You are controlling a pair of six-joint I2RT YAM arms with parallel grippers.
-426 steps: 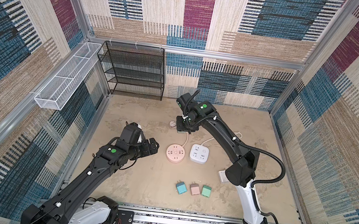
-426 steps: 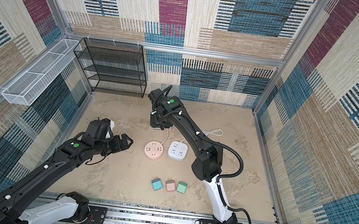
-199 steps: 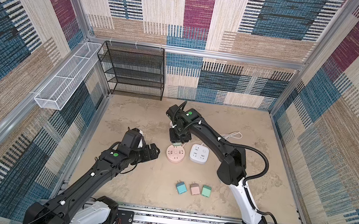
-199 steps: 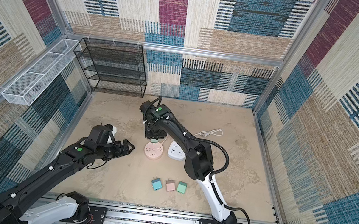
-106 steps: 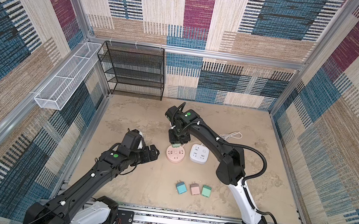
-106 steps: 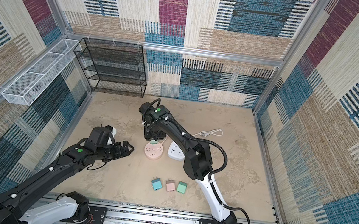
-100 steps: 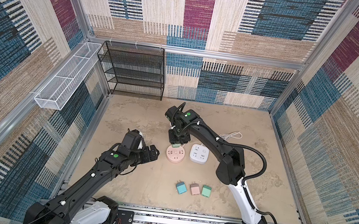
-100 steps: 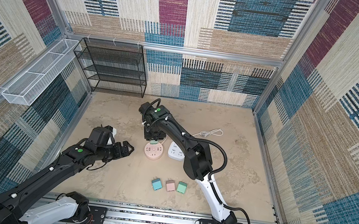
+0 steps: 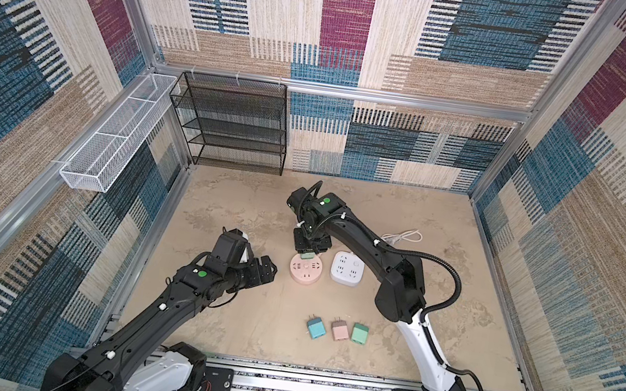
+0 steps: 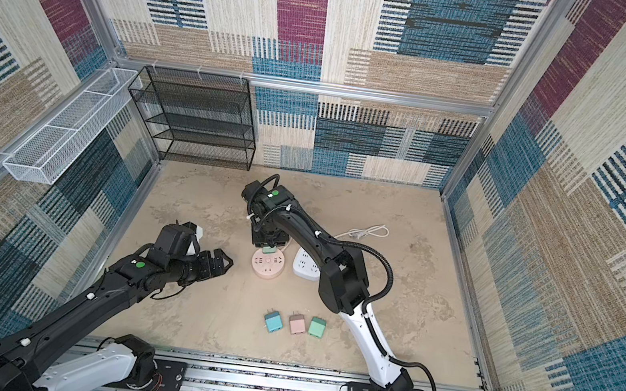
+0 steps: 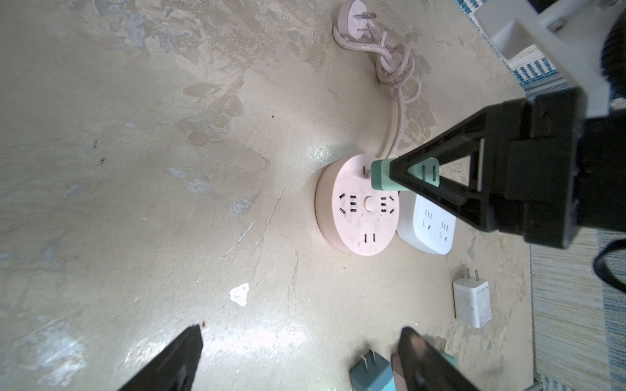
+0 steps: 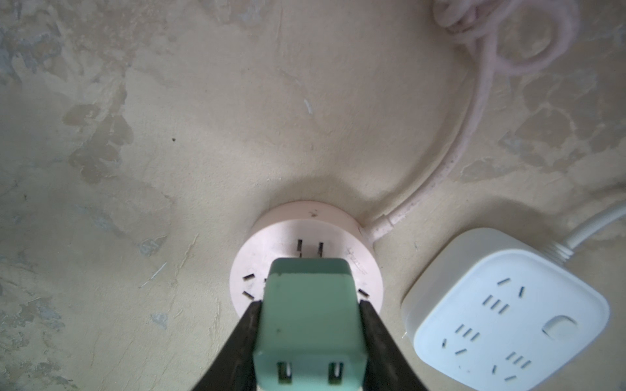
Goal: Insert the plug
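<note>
Over round pink socket [image 12: 306, 230], right gripper [image 12: 310, 304] pinching green plug [image 12: 308, 325] by its sides, prongs down at two slots near socket edge; cannot tell how far in. White square socket [image 9: 347, 268] just beside pink one. Blue plug [image 9: 315, 328], pink plug [image 9: 340, 330], other green plug [image 9: 359, 333] lying in row, well apart from sockets. Left gripper [image 9: 264, 271] spread wide, empty, near pink socket, not touching.

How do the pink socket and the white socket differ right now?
The pink socket is round; the white socket is square with rounded corners. The right tool holds a green plug with prongs at the pink socket's slots; nothing is at the white socket. Both lie flat, side by side, slots facing up.
</note>
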